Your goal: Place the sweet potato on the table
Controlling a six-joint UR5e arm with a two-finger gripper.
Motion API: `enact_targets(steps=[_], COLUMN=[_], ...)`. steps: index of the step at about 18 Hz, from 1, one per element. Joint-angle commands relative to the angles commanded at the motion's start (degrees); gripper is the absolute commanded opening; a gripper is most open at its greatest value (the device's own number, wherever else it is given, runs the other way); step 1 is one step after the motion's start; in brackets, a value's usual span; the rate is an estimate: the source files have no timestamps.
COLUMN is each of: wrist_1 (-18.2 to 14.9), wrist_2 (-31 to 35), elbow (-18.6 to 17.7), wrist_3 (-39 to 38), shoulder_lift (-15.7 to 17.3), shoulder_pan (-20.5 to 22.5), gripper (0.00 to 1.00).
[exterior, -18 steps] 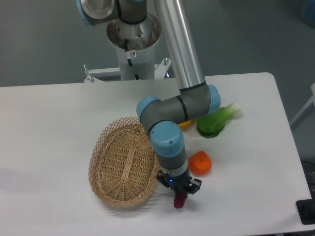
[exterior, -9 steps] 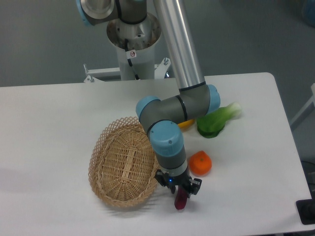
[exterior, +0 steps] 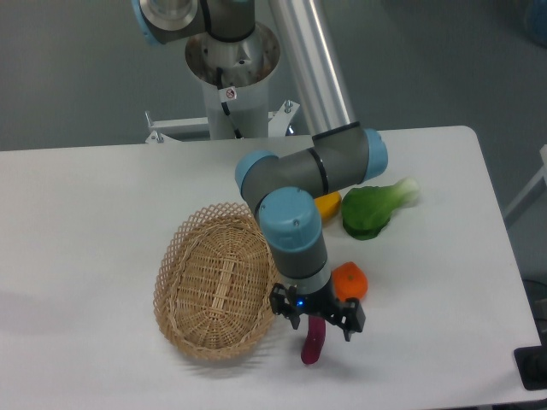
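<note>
The sweet potato (exterior: 312,345) is a small magenta-purple tuber lying on the white table (exterior: 94,222) near its front edge, just right of the wicker basket. My gripper (exterior: 317,325) hangs right above it, jaws spread wide, with the fingers apart from the tuber's top end. The tuber's upper tip is partly hidden by the gripper.
An oval woven wicker basket (exterior: 214,284) lies tilted to the left of the gripper. A round orange fruit (exterior: 351,279) sits just right behind the gripper. A yellow-orange fruit (exterior: 327,204) and a green leafy vegetable (exterior: 376,207) lie farther back behind the arm.
The gripper has opened and let go of the sweet potato, then risen a little. The tuber now rests on the table. The arm's elbow shifted slightly up.
</note>
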Motion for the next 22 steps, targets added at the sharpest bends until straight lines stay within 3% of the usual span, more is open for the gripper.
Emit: enact_targets(steps=[3,12,22], wrist_1=[-2.1,-16.96,-16.71], wrist_2=[0.18,-0.79,-1.05], elbow=[1.06,1.15,0.98], wrist_3=[8.6,34.1,36.4], shoulder_lift=[1.84,8.97,8.79], shoulder_pan=[2.55,12.13,13.63], gripper=[1.0,1.0,1.0])
